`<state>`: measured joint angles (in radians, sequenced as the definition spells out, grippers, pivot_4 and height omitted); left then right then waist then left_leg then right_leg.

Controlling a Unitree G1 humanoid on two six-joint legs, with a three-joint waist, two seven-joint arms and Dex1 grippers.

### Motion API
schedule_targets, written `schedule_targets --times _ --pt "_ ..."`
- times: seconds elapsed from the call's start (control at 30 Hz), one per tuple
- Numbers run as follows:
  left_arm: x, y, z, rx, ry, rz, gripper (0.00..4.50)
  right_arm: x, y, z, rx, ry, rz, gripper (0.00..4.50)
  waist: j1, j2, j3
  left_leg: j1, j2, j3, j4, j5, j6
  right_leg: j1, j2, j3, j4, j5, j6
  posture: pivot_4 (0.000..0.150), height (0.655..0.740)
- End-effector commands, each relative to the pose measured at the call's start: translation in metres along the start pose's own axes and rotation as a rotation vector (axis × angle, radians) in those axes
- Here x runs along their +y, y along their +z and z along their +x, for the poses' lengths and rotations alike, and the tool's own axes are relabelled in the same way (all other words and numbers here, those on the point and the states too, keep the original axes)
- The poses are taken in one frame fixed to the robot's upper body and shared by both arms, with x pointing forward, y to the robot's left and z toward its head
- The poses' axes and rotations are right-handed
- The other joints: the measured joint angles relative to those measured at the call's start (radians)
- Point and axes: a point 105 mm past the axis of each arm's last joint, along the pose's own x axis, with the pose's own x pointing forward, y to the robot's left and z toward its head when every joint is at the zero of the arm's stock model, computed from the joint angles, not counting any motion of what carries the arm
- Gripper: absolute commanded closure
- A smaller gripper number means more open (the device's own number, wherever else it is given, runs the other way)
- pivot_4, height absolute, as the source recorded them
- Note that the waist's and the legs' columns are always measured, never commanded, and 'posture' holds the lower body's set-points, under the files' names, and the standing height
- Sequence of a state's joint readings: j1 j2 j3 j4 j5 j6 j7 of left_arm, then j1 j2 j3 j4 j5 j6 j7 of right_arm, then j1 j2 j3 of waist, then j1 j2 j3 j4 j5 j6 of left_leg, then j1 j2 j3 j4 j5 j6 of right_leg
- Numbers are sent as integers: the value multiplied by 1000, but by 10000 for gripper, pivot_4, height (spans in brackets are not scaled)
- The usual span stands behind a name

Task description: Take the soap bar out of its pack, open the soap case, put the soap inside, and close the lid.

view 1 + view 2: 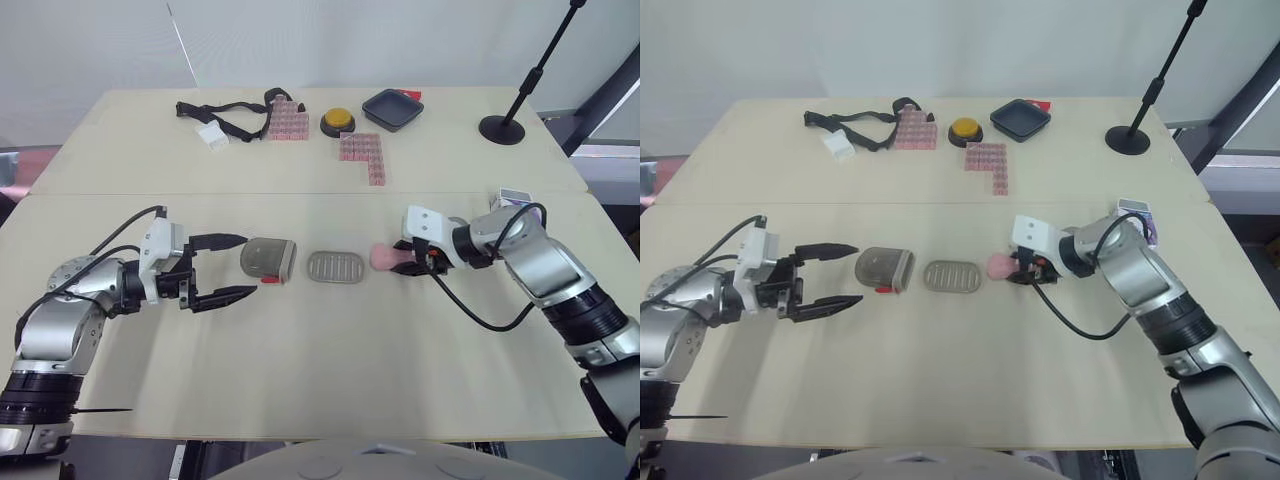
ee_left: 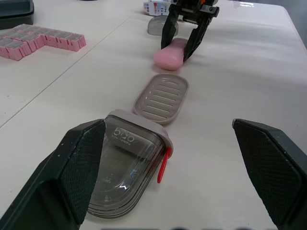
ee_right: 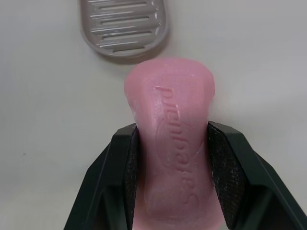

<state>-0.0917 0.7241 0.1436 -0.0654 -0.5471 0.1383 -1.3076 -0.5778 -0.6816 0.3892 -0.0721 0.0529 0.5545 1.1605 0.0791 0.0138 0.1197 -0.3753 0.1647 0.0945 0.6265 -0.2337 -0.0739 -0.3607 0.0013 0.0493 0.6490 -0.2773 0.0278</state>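
The soap (image 3: pixel 168 110) is a solid pink bar with a moulded word on its face. I judge it light and stiff, though smooth enough to slip, and hard squeezing could dent it. The long flat sides look like the best hold, since the rounded ends offer little purchase.

The right gripper (image 1: pixel 400 261) takes it just so. Its two pads are clamped on the bar's long sides near the rear end, so the front half sticks out past the fingertips. The bar sits low over the table (image 1: pixel 300 370); I cannot tell whether it touches.

Just ahead of the soap's free end lies the ridged grey tray (image 2: pixel 162 95), flat and bare. Beyond that is the clear case (image 2: pixel 125 172) with its red latch, which rests right at the mouth of the left gripper (image 1: pixel 246 266). That gripper's fingers are spread wide, one to either side of the case's near end, and they hold nothing.

The case looks like thin hard plastic, so it is light and likely to slide when pushed. It may need steadying while the bar goes in.
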Motion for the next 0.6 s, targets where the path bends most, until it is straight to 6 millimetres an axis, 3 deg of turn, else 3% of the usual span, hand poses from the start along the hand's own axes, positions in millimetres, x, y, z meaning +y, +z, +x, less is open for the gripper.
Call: schedule_targets --times 0.03,0.23,0.6 --pt "-1 6 0 -9 -3 23 0 -6 43 -9 -76 -25 -146 28832 -3 0 0 0 0 0 0 0 0 -1 0 0 1 0 0 1500 7400" --pt "-3 6 0 -7 -9 16 0 6 75 12 -96 10 -166 28832 -1 0 0 0 1 0 0 1 -1 -2 1 0 2 0 0 1500 7400" --pt "-3 10 2 -12 -16 19 0 17 82 42 -82 37 -161 28832 -2 0 0 0 0 0 0 1 -2 -2 1 0 3 0 0 1500 7400"
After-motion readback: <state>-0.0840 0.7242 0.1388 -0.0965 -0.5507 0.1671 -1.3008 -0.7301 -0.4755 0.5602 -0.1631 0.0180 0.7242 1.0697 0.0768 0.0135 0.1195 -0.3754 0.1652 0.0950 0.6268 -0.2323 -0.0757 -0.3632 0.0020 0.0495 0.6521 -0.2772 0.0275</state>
